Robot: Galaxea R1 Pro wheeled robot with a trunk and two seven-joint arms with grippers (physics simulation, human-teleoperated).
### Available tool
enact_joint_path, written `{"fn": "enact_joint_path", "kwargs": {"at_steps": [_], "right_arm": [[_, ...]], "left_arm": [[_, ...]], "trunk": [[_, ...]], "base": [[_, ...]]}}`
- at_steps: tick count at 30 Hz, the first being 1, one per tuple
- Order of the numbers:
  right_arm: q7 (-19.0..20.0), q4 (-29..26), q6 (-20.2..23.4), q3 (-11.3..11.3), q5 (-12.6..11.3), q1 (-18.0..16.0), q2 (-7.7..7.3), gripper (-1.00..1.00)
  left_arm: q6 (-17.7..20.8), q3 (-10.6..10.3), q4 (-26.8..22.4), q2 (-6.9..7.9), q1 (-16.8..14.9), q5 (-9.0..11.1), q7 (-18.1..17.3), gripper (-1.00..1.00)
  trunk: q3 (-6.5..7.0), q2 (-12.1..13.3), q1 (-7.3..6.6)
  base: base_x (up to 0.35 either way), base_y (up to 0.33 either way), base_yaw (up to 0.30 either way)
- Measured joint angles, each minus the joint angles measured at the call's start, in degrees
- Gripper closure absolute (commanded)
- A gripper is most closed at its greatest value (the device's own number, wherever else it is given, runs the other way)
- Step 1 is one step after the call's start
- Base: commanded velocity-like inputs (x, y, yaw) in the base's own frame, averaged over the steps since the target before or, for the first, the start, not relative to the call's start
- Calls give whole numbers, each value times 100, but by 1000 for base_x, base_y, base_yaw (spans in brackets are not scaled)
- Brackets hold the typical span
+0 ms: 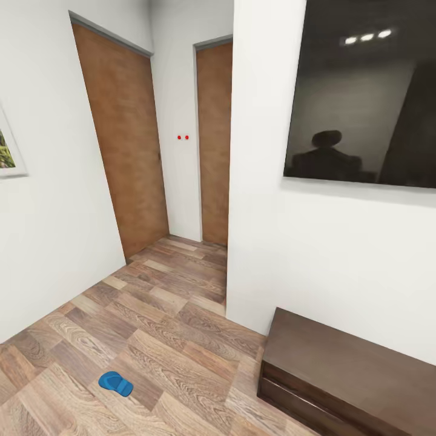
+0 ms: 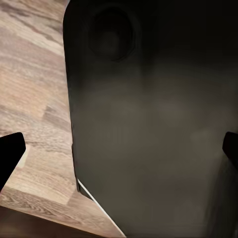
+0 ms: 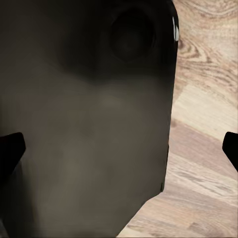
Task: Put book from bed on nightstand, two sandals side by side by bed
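Note:
One bright blue sandal (image 1: 115,383) lies flat on the wood-plank floor of the bedroom, low and to the left in the head view. The book, the bed and the nightstand are out of view. In the left wrist view my left gripper (image 2: 119,151) is open, its dark fingertips (image 2: 10,154) far apart at the picture's edges, with nothing between them. My right gripper (image 3: 119,148) is open in the same way, fingertips (image 3: 10,149) spread wide. Behind both grippers sits a dark rounded part of my own body over the floor.
A long low dark cabinet (image 1: 345,375) stands against the white wall at the lower right, under a black wall screen (image 1: 369,91). Two brown wooden doors (image 1: 124,139) close off the recess ahead. A framed picture (image 1: 7,154) hangs on the left wall.

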Motion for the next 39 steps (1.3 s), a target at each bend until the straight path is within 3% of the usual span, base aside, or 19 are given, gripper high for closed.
{"fn": "enact_joint_path", "kwargs": {"at_steps": [3, 18, 39], "right_arm": [[39, 32, 3, -10, -8, -27, -7, -100], [38, 26, 8, -16, -25, -30, 6, -100], [40, 29, 6, -32, -25, -30, 8, -100]], "left_arm": [[-56, 0, -83, -86, 49, -8, -8, -100], [-56, 0, -227, -149, 49, 0, -8, -100], [-49, -1, -237, -189, 49, 0, -8, -100]], "trunk": [[1, 0, 0], [1, 0, 0], [1, 0, 0]], "base": [[0, 0, 0], [0, 0, 10], [0, 0, 272]]}}
